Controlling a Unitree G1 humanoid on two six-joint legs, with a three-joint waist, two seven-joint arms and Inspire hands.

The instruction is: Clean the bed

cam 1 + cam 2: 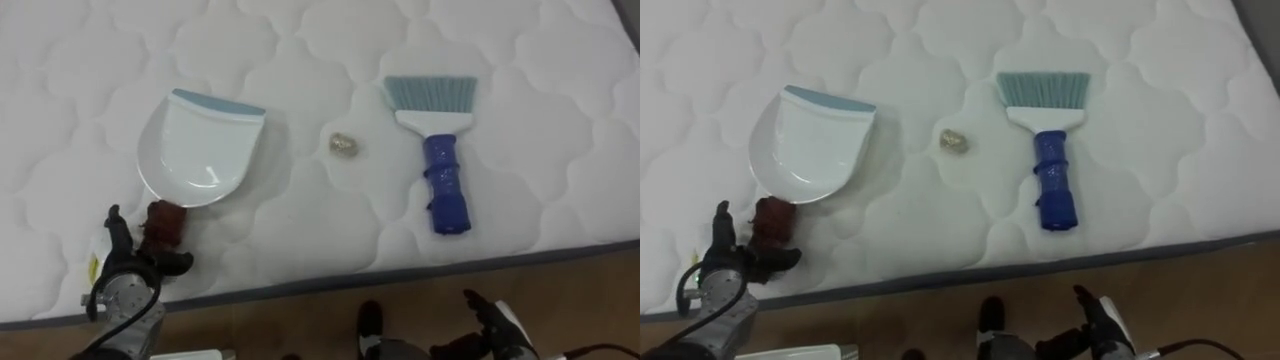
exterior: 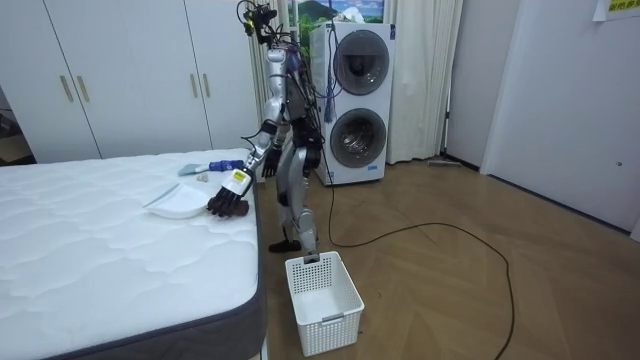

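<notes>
Eye views: white quilted mattress [image 1: 520, 60], seen from above.
- A white dustpan [image 1: 205, 150] with a blue lip lies at the robot's left. Its dark red handle [image 1: 163, 222] points back toward the near edge.
- A small crumpled ball [image 1: 344, 144] sits between the dustpan and a blue-handled brush [image 1: 440, 155], touching neither.
- The brush lies flat, bristles away from the robot and handle toward it.

Left hand [image 1: 125, 275] is at the end of the dustpan handle. The thumb is raised on one side and the fingers are spread on the other, not clenched round the handle. Right hand [image 1: 495, 320] hangs below the mattress edge over the wooden floor [image 2: 450, 280], fingers loosely extended and holding nothing.

The grey edge band [image 1: 300, 288] of the mattress runs just beyond the right hand and passes by the left wrist. The brush handle ends near it.

The room view adds the setting.
- The robot stands upright at the bed's side, near a corner, leaning slightly with its left hand over the mattress.
- A white basket [image 2: 335, 322] stands on the floor just beside its feet.
- Stacked washing machines [image 2: 355, 100] stand behind it, and a wardrobe [image 2: 130, 80] stands past the bed.
- There is open floor toward the room view's right, and broad bare mattress toward its left.
</notes>
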